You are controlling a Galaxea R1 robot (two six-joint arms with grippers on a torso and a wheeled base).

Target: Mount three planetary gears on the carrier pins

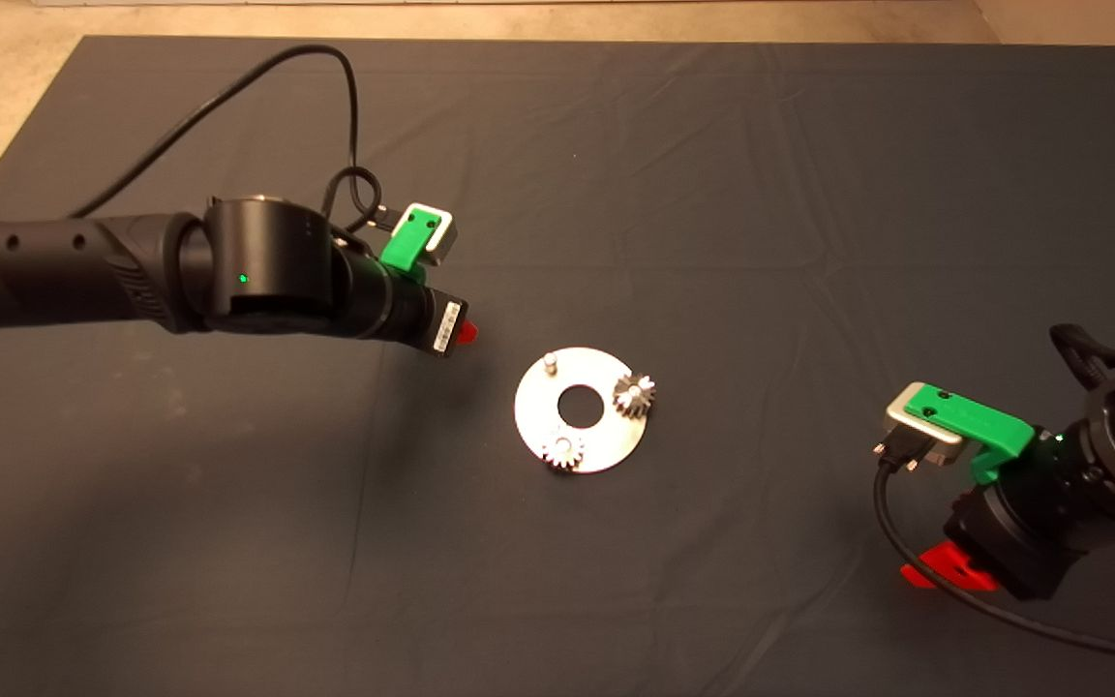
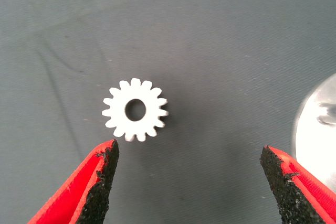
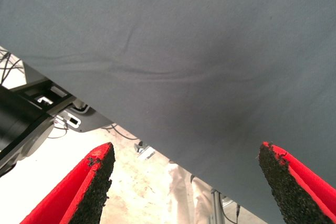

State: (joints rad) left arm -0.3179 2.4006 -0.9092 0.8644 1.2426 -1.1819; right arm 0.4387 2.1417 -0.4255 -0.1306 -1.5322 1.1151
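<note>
The shiny round disc (image 1: pixel 606 440) lies on the mat at mid-table. One carrier pin (image 1: pixel 550 363) stands bare at its far left. One planetary gear (image 1: pixel 634 394) sits at the disc's right edge and a second gear (image 1: pixel 562 451) at its near edge, with a pin showing in its bore. The third gear (image 2: pixel 135 110) lies flat on the mat; in the head view the left arm hides it. My left gripper (image 1: pixel 462 336) hovers left of the disc, open (image 2: pixel 190 156), with the gear just beyond its fingertips (image 2: pixel 107 156). The disc's rim (image 2: pixel 317 129) shows beside it.
My right gripper (image 1: pixel 945 571) waits at the mat's lower right, open and empty (image 3: pixel 186 156), its view looking past the mat's edge at the floor. A black cable (image 1: pixel 257 73) loops over the mat behind the left arm.
</note>
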